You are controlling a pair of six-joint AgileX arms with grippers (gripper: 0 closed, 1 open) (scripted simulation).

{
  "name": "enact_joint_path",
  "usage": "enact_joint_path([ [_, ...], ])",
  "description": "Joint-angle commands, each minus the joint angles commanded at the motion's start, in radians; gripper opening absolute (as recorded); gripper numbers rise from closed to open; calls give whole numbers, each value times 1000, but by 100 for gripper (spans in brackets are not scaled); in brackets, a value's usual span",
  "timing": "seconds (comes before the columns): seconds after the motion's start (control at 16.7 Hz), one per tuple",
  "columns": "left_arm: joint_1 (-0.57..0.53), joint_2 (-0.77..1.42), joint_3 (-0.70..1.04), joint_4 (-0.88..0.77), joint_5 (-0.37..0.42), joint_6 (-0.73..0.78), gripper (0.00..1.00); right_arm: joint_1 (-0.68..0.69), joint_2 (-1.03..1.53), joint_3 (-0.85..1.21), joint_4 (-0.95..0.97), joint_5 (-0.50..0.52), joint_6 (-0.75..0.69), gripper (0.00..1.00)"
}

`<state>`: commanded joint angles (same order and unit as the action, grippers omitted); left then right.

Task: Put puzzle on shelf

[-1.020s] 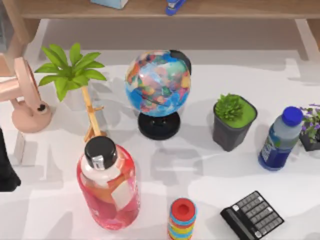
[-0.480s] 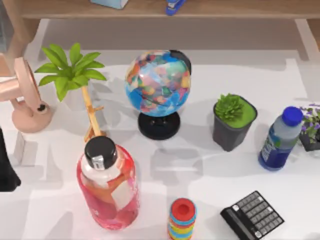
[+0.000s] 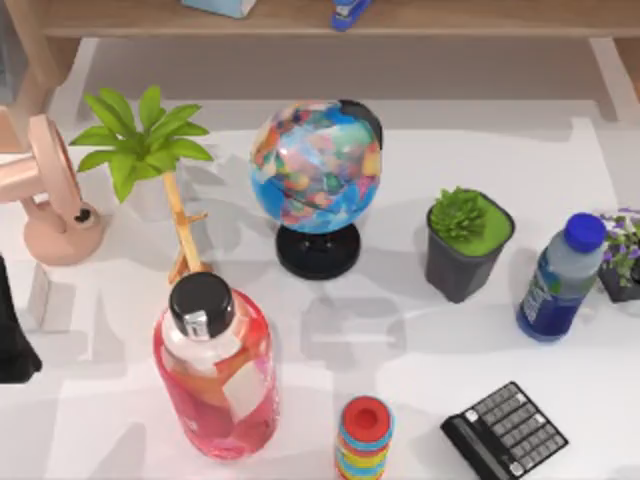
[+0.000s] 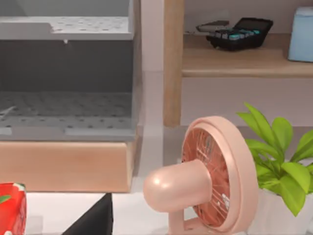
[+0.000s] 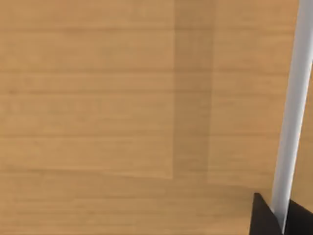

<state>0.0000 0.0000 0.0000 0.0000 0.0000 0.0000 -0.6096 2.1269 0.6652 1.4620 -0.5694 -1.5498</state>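
You have the right arm's wrist camera facing a plain light-brown wooden surface away from the shelf, most likely the floor. From that I judge the placing step is not in hand. A dark tip of the right claw (image 5: 266,220) shows at the corner of that view beside a pale upright strip. You cannot tell from this whether the claw is open, closed or holding anything, and I cannot tell where the puzzle itself is.

To do this step well, confirm the cube is seated flat on the shelf board before you let go, well in from the board's edge. Place it clear of the blue stapler (image 3: 348,12) and the pale blue box (image 3: 218,6) already standing there. Then back straight out, so nothing is dragged off.

Your left arm (image 3: 12,335) sits parked at the left edge of the worktop, near the pink fan (image 3: 55,200). Its claw (image 4: 93,220) points toward the shelf's left support (image 4: 173,58), and its state cannot be told either.
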Motion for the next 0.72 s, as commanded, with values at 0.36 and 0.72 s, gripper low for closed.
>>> enact_joint_path([
  [0.36,0,0,0,0,0,0,100,-92,-60,-164,107,-96,-1,0],
  [0.72,0,0,0,0,0,0,100,-102,-65,-180,118,-105,-2,8],
])
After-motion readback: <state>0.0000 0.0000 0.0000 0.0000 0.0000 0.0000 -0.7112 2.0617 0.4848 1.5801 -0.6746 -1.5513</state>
